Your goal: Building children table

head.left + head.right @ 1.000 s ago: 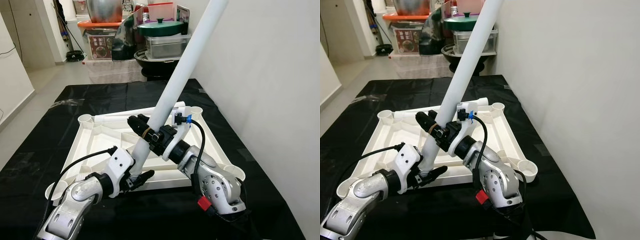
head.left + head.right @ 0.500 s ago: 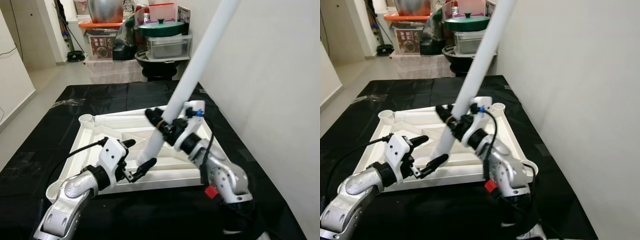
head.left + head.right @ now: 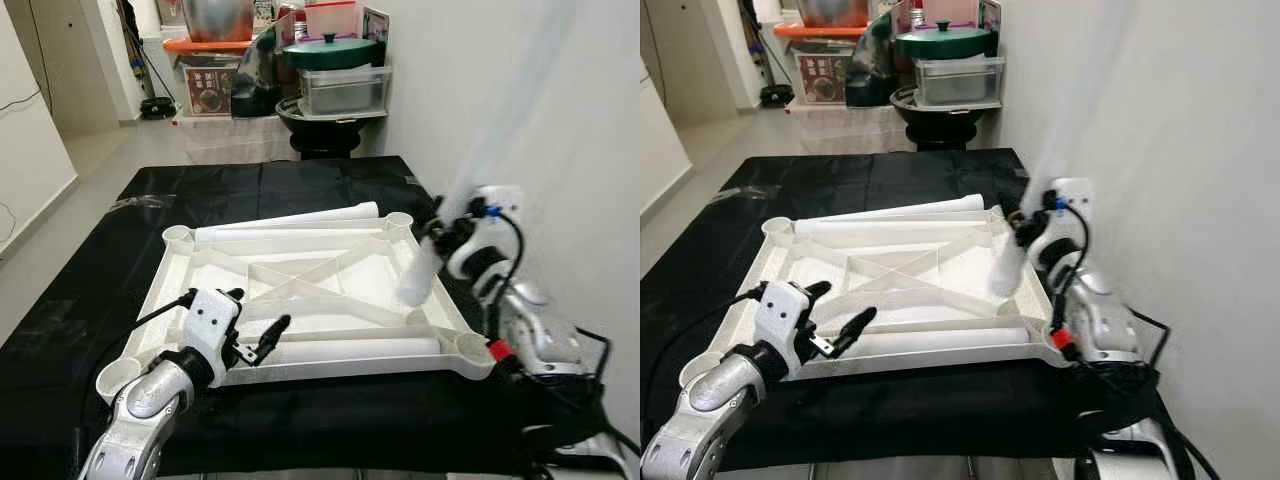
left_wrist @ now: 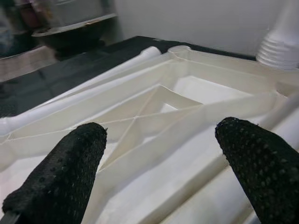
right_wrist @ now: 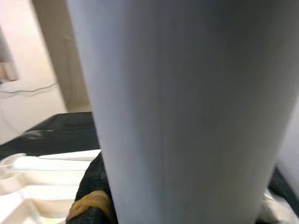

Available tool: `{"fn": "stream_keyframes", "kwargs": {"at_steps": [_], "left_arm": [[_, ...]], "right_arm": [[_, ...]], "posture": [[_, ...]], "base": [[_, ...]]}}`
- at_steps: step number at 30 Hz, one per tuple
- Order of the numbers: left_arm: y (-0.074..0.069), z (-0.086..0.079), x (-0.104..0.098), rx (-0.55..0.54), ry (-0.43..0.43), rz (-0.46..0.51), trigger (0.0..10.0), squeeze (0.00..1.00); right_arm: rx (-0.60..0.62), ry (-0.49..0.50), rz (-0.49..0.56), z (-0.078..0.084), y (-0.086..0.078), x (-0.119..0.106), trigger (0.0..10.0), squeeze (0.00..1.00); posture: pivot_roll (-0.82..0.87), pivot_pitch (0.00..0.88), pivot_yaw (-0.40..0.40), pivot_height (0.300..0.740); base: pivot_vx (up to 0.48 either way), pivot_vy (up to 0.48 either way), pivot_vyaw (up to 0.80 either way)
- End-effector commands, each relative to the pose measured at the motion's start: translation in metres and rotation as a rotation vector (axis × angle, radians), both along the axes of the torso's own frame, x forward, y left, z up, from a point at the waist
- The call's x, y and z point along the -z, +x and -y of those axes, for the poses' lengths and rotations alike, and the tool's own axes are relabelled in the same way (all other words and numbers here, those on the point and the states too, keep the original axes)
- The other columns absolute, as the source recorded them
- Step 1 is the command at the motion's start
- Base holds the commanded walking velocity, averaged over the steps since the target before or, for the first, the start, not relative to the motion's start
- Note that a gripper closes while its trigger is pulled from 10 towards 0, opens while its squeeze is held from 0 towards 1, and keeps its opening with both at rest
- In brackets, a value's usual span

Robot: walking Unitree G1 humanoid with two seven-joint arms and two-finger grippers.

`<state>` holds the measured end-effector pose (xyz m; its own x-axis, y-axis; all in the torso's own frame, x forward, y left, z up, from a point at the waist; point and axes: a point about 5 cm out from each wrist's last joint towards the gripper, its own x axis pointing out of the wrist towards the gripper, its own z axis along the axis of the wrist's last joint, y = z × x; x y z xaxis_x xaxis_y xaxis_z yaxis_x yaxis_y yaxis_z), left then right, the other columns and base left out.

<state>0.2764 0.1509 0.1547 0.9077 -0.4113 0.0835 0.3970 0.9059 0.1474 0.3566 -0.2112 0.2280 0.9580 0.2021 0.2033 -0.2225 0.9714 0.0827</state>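
Left gripper (image 3: 252,322): fingers spread, holding nothing, low over the near left part of the tabletop. One leg tube (image 3: 350,351): lying along the near edge. Tabletop (image 3: 175,275): white, upside down on a black sheet (image 3: 90,270), cross-ribbed, with round sockets at the corners. Right gripper (image 3: 446,228): clamped on a tilted, blurred leg (image 3: 418,275) above the right edge. Another tube (image 3: 290,219): lying along the far edge. Storage bins and pots (image 3: 320,70): beyond.
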Motion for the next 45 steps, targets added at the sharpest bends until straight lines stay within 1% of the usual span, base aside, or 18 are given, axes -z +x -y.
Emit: {"fn": "stream_keyframes", "kwargs": {"at_steps": [1,4,8,11,16,18,20,23,27,28,30,31,32,35,38,40,43,45], "left_arm": [[-0.004,0.001,0.010,-0.027,-0.022,-0.053,10.0,0.00],[-0.006,0.004,0.013,-0.030,-0.031,-0.069,10.0,0.00],[-0.008,0.003,0.017,-0.034,-0.021,-0.078,10.0,0.00],[-0.011,0.000,0.017,-0.047,-0.032,-0.075,10.0,0.00],[-0.012,0.000,0.017,-0.052,-0.030,-0.072,10.0,0.00],[-0.013,0.000,0.018,-0.057,-0.031,-0.077,10.0,0.00],[-0.013,0.000,0.019,-0.059,-0.032,-0.080,10.0,0.00],[-0.014,0.000,0.020,-0.056,-0.030,-0.089,10.0,0.00],[-0.013,0.000,0.021,-0.055,-0.031,-0.091,10.0,0.00],[-0.012,0.000,0.021,-0.055,-0.031,-0.092,10.0,0.00],[-0.012,0.000,0.022,-0.056,-0.031,-0.094,10.0,0.00],[-0.012,0.000,0.022,-0.056,-0.031,-0.094,10.0,0.00],[-0.011,0.001,0.023,-0.053,-0.033,-0.098,10.0,0.00],[-0.012,0.003,0.024,-0.049,-0.036,-0.101,10.0,0.00],[-0.012,0.004,0.024,-0.046,-0.039,-0.102,10.0,0.00],[-0.013,0.003,0.024,-0.044,-0.039,-0.105,10.0,0.00],[-0.012,0.000,0.025,-0.047,-0.034,-0.109,10.0,0.00],[-0.011,0.000,0.025,-0.048,-0.036,-0.112,10.0,0.00]], "right_arm": [[0.037,-0.004,-0.006,0.011,-0.005,0.007,0.0,0.00],[0.017,-0.021,-0.013,0.013,-0.009,0.010,0.0,0.00],[-0.016,-0.089,-0.020,0.014,-0.013,0.018,0.0,0.00],[-0.004,-0.143,-0.036,0.025,-0.016,0.024,0.0,0.00],[0.019,-0.149,-0.039,0.036,-0.017,0.023,0.0,0.00],[0.036,-0.120,-0.032,0.044,-0.019,0.016,0.0,0.00],[0.034,-0.098,-0.029,0.047,-0.020,0.013,0.0,0.00],[0.002,-0.075,-0.006,0.053,-0.023,-0.005,0.0,0.00],[-0.021,-0.076,0.009,0.058,-0.025,-0.016,0.0,0.00],[-0.045,-0.090,0.015,0.061,-0.027,-0.024,0.0,0.00],[-0.066,-0.122,0.010,0.063,-0.029,-0.028,0.0,0.00],[-0.066,-0.122,0.010,0.063,-0.029,-0.028,0.0,0.00],[-0.105,-0.180,-0.019,0.065,-0.033,-0.025,0.0,0.00],[-0.120,-0.210,-0.052,0.064,-0.036,-0.016,0.0,0.00],[-0.125,-0.218,-0.066,0.063,-0.037,-0.013,0.0,0.00],[-0.145,-0.224,-0.115,0.063,-0.041,-0.005,0.0,0.00],[-0.176,-0.212,-0.142,0.060,-0.045,-0.001,0.0,0.00],[-0.209,-0.193,-0.164,0.051,-0.046,0.006,0.0,0.00]], "posture": [[0.03,0.000,0.003,0.740],[0.02,0.000,0.006,0.740],[0.02,0.000,0.008,0.740],[0.02,0.000,0.004,0.740],[0.02,0.000,-0.001,0.740],[0.02,0.000,0.001,0.740],[0.02,0.000,0.003,0.740],[0.01,0.000,0.007,0.740],[0.01,0.000,0.006,0.740],[0.01,0.000,0.006,0.740],[0.00,0.000,0.005,0.740],[0.00,0.000,0.005,0.740],[-0.01,0.000,0.003,0.740],[-0.01,0.000,0.006,0.740],[-0.01,0.000,0.006,0.740],[-0.01,0.000,0.003,0.740],[-0.01,0.000,0.003,0.740],[-0.02,0.000,0.007,0.740]], "base": [[0.000,0.000,0.00],[0.000,0.000,0.00],[0.000,0.000,0.00],[0.000,0.000,0.00],[0.000,0.000,0.00],[0.000,0.000,0.00],[0.000,0.000,0.00],[0.000,0.000,0.00],[0.000,0.000,0.00],[0.000,0.000,0.00],[0.000,0.000,0.00],[0.000,0.000,0.00],[0.000,0.000,0.00],[0.000,0.000,0.00],[0.000,0.000,0.00],[0.000,0.000,0.00],[0.000,0.000,0.00],[0.000,0.000,0.00]]}}
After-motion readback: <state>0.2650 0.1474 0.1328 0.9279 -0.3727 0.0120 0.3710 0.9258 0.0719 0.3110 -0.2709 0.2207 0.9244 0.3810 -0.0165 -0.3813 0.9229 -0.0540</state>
